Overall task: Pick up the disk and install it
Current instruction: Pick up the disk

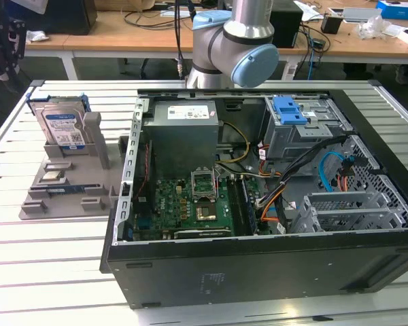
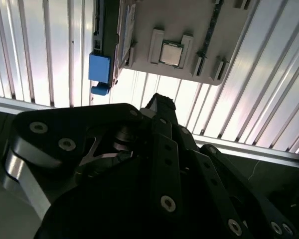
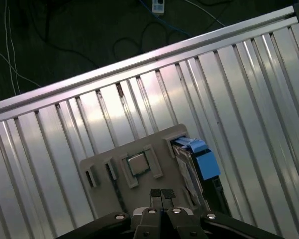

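High up, the gripper (image 3: 162,194) hangs off to one side of the grey fixture (image 1: 88,178). Its two fingertips are pressed together with nothing between them, so it is closed and empty. In the first wrist view it shows against the fixture, between the processor chip (image 3: 136,164) in its pocket and the slot that holds the disk (image 3: 192,164).

The disk stands upright on its edge in that slot at one end of the fixture. Its blue carrier bracket wraps the silver body, and its label faces out in the exterior view (image 1: 62,125). It is fully seated in the fixture and apart from the fingers.

Under the fixture is the slatted aluminium table (image 3: 239,99). Just beside the fixture, on the exterior view's right, lies the open computer case (image 1: 258,272). A grey drive cage with a blue latch (image 1: 289,112) sits at the corner of the case furthest from the fixture.

I judge this to be the approach to the pick. Nothing is grasped and the disk is well apart from the case.

The next move, as I read it, calls for the jaws to part wide enough to take the disk's thin upright edge. They need to be squared to its flat faces, not its bracket ends. The lift should go straight up out of the slot, because a tilted pull could bind the carrier against the fixture's walls.
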### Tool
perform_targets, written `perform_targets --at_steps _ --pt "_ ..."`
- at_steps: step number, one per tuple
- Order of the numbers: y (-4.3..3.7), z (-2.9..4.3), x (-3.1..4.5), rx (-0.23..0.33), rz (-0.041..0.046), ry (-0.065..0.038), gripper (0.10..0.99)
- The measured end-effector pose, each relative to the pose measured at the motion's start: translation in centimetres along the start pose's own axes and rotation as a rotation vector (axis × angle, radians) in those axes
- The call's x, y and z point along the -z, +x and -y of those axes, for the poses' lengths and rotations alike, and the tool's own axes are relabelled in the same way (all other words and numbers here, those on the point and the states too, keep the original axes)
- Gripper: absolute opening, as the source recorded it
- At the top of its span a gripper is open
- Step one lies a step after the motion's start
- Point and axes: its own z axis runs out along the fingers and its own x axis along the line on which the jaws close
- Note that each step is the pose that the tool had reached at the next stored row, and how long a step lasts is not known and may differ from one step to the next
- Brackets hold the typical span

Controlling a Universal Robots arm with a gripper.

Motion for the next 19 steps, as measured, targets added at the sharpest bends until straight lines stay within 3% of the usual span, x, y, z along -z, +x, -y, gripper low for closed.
perform_targets --at_steps 11,19 --pt "0.0 0.0 0.0 0.133 -0.0059 -0.003 0.106" --pt "-0.01 0.0 0.0 0.194 -0.0086 -0.004 0.106"
